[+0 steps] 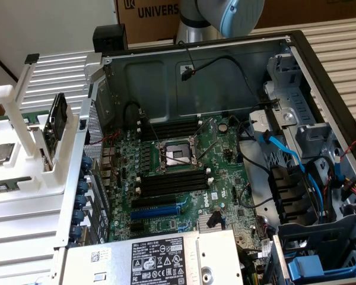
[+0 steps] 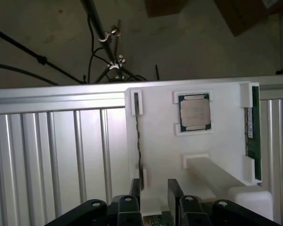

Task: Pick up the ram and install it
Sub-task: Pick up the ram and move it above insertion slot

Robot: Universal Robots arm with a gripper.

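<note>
A ram stands on edge in a white holder, seen as a thin dark line between two slotted posts. In the exterior view it is the green stick low along the white holder's near edge, at that view's left, outside the case. A second green stick with a white label sits along the holder's far side. My gripper hovers above the holder, open, nothing between its black fingers. One finger is close to the end of the edge-on ram.
A bare processor lies in a recess of the holder. The open computer case holds the motherboard with black memory slots, a processor socket, a blue expansion slot and loose cables. The arm's base stands behind the case.
</note>
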